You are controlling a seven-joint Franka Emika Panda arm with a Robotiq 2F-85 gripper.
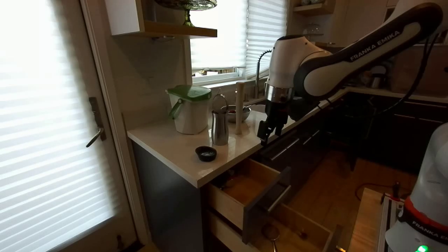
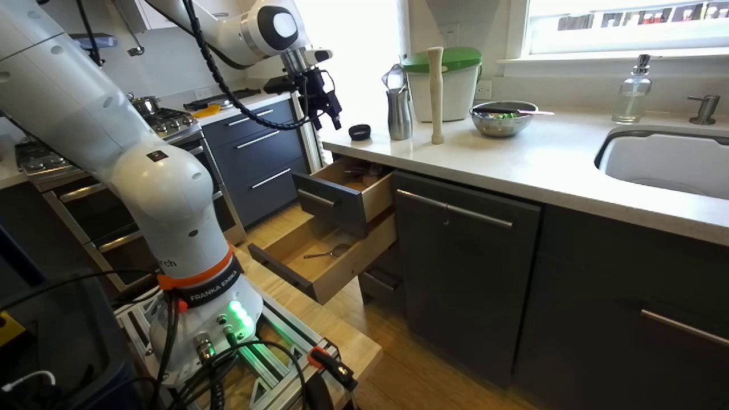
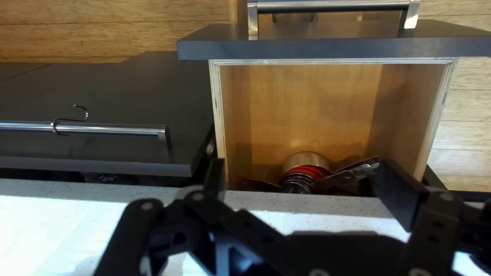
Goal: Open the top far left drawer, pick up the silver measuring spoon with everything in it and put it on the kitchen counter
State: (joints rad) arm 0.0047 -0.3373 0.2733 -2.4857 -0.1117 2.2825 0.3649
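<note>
An exterior view gives me the kitchen counter (image 2: 569,165) with its sink (image 2: 672,162), outside the wrist view. Under its front edge, near the end corner, the top far left drawer (image 3: 307,103) stands open. My gripper (image 3: 301,165) hangs over that edge, wide and empty. Inside the drawer I make out a silver utensil (image 3: 358,173); measuring spoon or not, I can't tell.

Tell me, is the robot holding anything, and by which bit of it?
Nothing is held, so no part is gripped. In the wrist view, the gripper is open and empty, with the open top drawer showing beyond the gap.
</note>
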